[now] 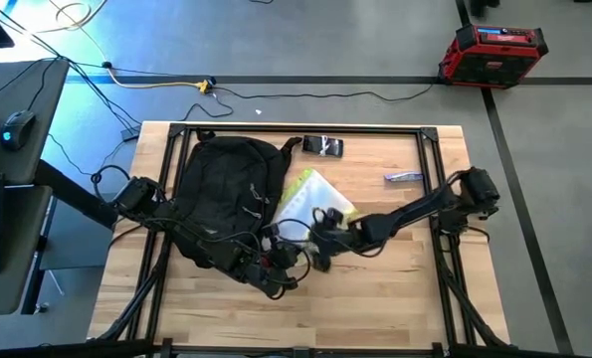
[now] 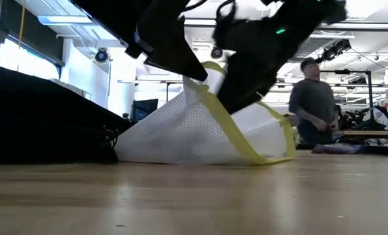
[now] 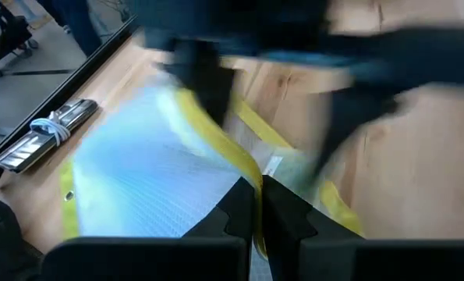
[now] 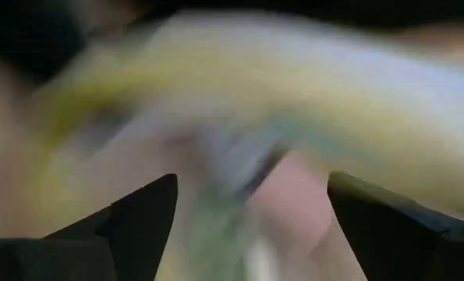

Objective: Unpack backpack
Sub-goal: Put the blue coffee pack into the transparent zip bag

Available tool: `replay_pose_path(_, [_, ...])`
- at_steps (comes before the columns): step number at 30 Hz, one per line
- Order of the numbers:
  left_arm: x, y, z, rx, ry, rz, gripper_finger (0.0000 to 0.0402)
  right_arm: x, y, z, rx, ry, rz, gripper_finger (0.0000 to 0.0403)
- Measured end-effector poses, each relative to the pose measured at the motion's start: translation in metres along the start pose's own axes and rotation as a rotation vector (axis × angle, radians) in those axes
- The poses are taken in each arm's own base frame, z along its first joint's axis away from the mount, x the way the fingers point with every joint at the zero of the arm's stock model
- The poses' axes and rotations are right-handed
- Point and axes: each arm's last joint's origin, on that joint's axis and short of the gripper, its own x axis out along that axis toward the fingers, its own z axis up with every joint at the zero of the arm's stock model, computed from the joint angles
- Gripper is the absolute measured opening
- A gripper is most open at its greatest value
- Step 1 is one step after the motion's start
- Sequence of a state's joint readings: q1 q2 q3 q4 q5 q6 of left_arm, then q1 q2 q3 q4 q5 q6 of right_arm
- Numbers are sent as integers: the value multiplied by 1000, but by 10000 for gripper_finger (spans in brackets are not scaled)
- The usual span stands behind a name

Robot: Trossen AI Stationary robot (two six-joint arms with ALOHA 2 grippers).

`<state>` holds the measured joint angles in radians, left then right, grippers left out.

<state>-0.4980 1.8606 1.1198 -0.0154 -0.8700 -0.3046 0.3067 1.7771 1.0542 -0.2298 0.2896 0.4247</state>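
High view: large black fabric backpack (image 1: 226, 199) lies table-left, soft and floppy.
Low view: white mesh pouch with yellow trim (image 2: 200, 134) looks light; its trim is the place to grab.
Left wrist view: left gripper (image 3: 256, 215) pressed together.
Right wrist view: right gripper (image 4: 251, 207) spread over the pouch.

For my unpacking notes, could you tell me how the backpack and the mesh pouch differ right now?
The backpack is black, bulky and opaque; the mesh pouch is white with yellow trim, flat and thin. The backpack lies on the table, while the pouch is tilted up beside it, its edge pinched in the left gripper. Both are soft fabric.
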Motion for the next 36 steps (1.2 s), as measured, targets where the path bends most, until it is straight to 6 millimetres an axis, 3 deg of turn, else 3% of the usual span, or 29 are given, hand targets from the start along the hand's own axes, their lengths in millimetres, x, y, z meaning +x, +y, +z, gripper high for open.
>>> replay_pose_path(3, [0,0,0,3,1,0,0,-17,13,-10,-94,103,131,318])
replay_pose_path(5, [0,0,0,3,2,0,0,-31,19,-17,-122,146,129,318])
replay_pose_path(9, [0,0,0,2,0,3,0,-62,18,-28,-128,194,22,318])
replay_pose_path(12, [0,0,0,1,1,4,0,-84,5,-35,-202,216,-168,318])
replay_pose_path(16, [0,0,0,-2,-2,4,0,-103,-36,-40,-266,278,-560,318])
replay_pose_path(19, [0,0,0,-2,-3,4,0,-102,-75,-38,-215,423,-716,318])
replay_pose_path(24, [0,0,0,-1,2,-10,0,-78,-152,-41,-93,661,-660,315])
replay_pose_path(29, [0,0,-1,2,8,-19,0,-73,-218,-61,24,818,-581,301])
replay_pose_path(33, [2,1,-1,25,12,-16,0,-72,-249,-74,99,834,-558,281])
replay_pose_path(36, [2,1,-1,30,14,-15,0,-68,-258,-82,144,797,-499,265])
